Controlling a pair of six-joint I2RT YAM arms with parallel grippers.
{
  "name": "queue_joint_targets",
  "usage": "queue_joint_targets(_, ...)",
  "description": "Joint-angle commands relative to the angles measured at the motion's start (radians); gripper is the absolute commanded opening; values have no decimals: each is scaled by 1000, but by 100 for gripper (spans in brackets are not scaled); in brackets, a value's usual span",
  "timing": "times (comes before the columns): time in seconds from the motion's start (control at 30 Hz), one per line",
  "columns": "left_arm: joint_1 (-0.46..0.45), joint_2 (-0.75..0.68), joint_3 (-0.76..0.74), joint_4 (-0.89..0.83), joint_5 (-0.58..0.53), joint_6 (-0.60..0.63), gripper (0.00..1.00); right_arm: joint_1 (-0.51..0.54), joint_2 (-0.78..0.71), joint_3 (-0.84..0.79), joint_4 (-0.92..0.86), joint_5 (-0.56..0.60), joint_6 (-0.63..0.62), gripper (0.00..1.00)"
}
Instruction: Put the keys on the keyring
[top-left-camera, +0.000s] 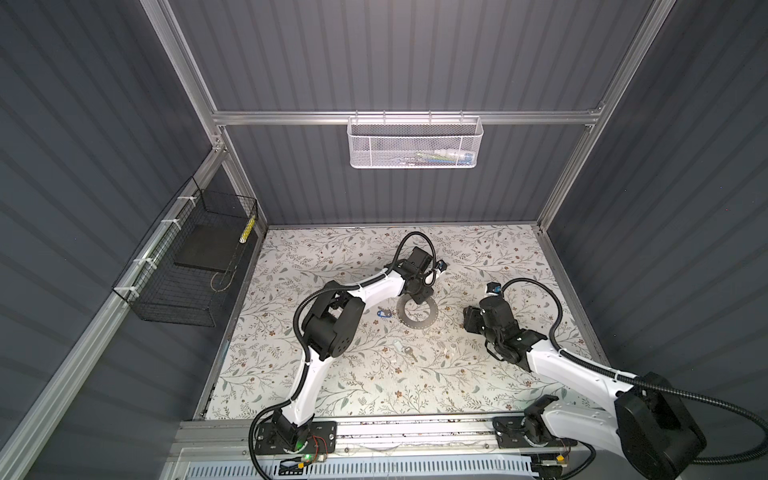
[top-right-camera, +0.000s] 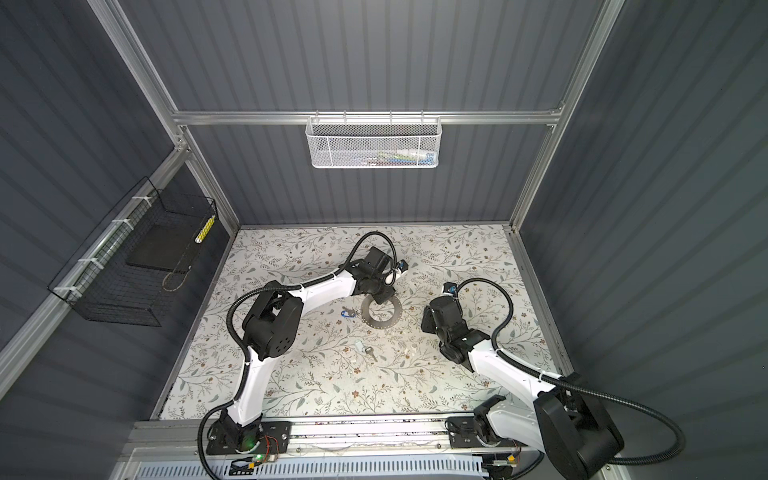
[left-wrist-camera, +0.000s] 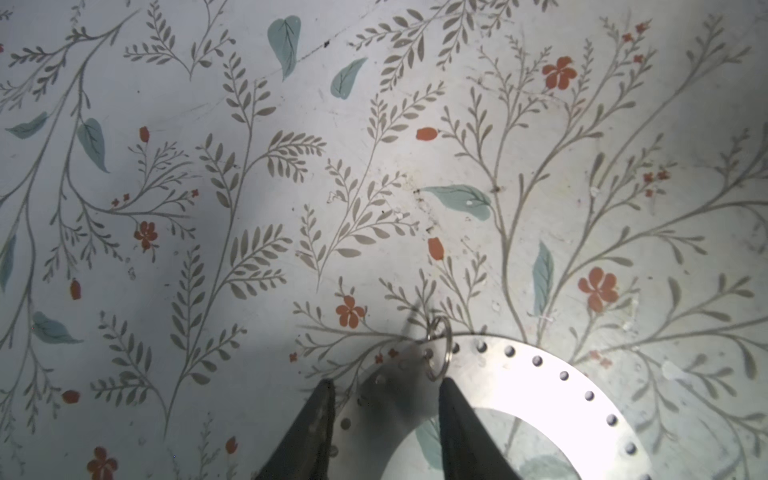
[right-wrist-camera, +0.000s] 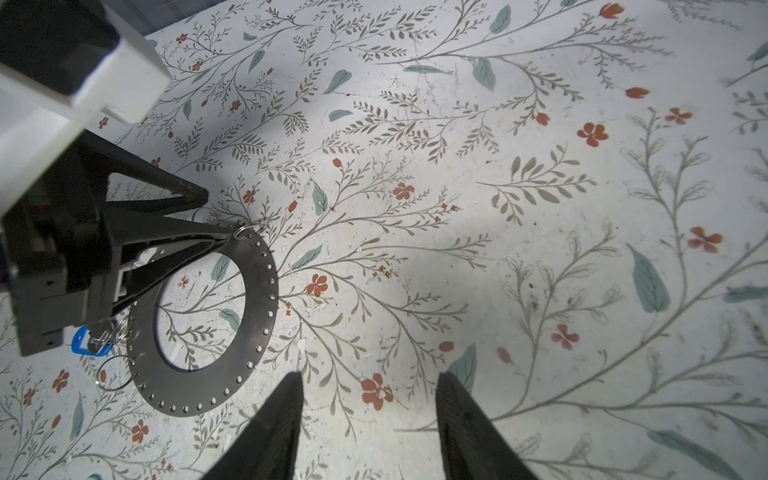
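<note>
Left hand (top-left-camera: 421, 300) is down at the far edge of the keyring (top-left-camera: 417, 326), which lies flat on the floral counter (top-left-camera: 332, 374). I can't read its jaws from up here; too dark. Blue-headed key (top-left-camera: 383, 313) lies just beside the ring's left rim. Pale-headed key (top-left-camera: 405, 351) lies apart, nearer the arm bases. Right hand (top-left-camera: 471, 321) is off to the ring's right, not touching it.
</note>
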Motion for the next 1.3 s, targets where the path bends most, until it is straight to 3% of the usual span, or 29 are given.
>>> queue_joint_targets(0.0, -3, 30, 47, -24, 21, 13, 40, -3, -9, 7, 14, -1, -5, 53)
queue_joint_targets(0.27, -3, 35, 48, -12, 39, 18, 36, -8, 3, 13, 14, -12, -6, 51)
queue_joint_targets(0.47, -4, -23, -6, 24, -27, 6, 36, -10, 13, 17, 16, -12, -3, 51)
queue_joint_targets(0.93, -4, -57, -49, 102, 76, -40, 36, -16, 15, 16, 14, -18, -3, 51)
queue_joint_targets(1.27, -5, -12, -26, 80, 107, -40, 30, -18, 24, 23, 13, -25, -5, 50)
